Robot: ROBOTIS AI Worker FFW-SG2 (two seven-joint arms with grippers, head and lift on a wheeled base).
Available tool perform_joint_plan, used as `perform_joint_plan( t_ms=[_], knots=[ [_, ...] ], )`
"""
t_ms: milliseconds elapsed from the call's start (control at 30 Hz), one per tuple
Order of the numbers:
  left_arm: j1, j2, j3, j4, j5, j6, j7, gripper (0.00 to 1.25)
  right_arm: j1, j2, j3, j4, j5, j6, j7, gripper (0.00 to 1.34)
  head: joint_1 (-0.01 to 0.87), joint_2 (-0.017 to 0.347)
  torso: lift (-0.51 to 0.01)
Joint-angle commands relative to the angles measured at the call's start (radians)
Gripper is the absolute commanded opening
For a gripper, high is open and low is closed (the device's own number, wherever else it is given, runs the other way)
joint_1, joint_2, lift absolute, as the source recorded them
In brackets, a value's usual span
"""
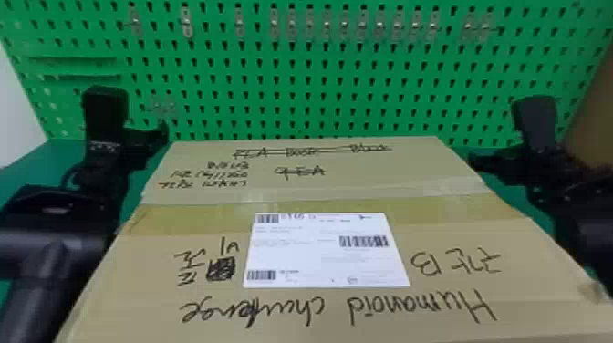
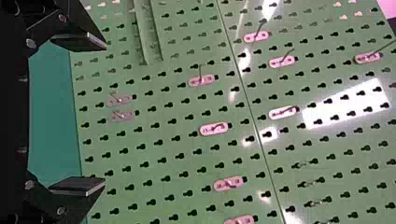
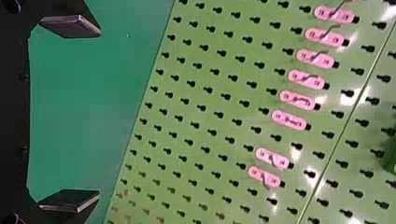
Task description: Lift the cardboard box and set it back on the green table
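Observation:
The large cardboard box (image 1: pixel 328 196), with handwriting and a white label on top, fills the middle and front in the head view. Whether its underside touches the green table (image 1: pixel 59 153) is hidden. My left gripper (image 1: pixel 148 137) is beside the box's far left corner, and my right gripper (image 1: pixel 485 162) is beside its far right edge; whether either arm touches the cardboard I cannot tell. In the left wrist view the left gripper (image 2: pixel 103 114) is open, its fingers wide apart with nothing between them. Likewise open is the right gripper (image 3: pixel 99 113) in the right wrist view.
A green pegboard (image 1: pixel 346 91) with small metal hooks stands upright behind the box. A white surface (image 1: pixel 18 105) is at the far left and a brown panel (image 1: pixel 595 105) at the far right. Both forearms flank the box closely.

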Motion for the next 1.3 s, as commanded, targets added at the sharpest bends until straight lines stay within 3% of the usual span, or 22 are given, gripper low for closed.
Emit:
perform_joint_plan(
  t_ms=[0,400,933,1267],
  knots=[
    [0.012,0.008,0.017,-0.016,-0.002,0.009,-0.002,1.00,0.011,-0.007,-0.026,-0.015,0.007,0.008,0.000,1.25,0.566,0.054,-0.183],
    [0.026,0.015,0.034,-0.034,-0.013,0.021,-0.005,1.00,0.028,-0.036,-0.040,-0.038,0.022,0.028,0.000,1.25,0.566,0.054,-0.183],
    [0.038,0.020,0.050,-0.051,-0.019,0.028,-0.007,1.00,0.043,-0.043,-0.076,-0.055,0.033,0.034,-0.001,1.25,0.566,0.054,-0.183],
    [0.035,0.020,0.049,-0.051,-0.022,0.028,-0.007,1.00,0.043,-0.033,-0.083,-0.055,0.039,0.032,-0.001,1.25,0.566,0.054,-0.183]
  ],
)
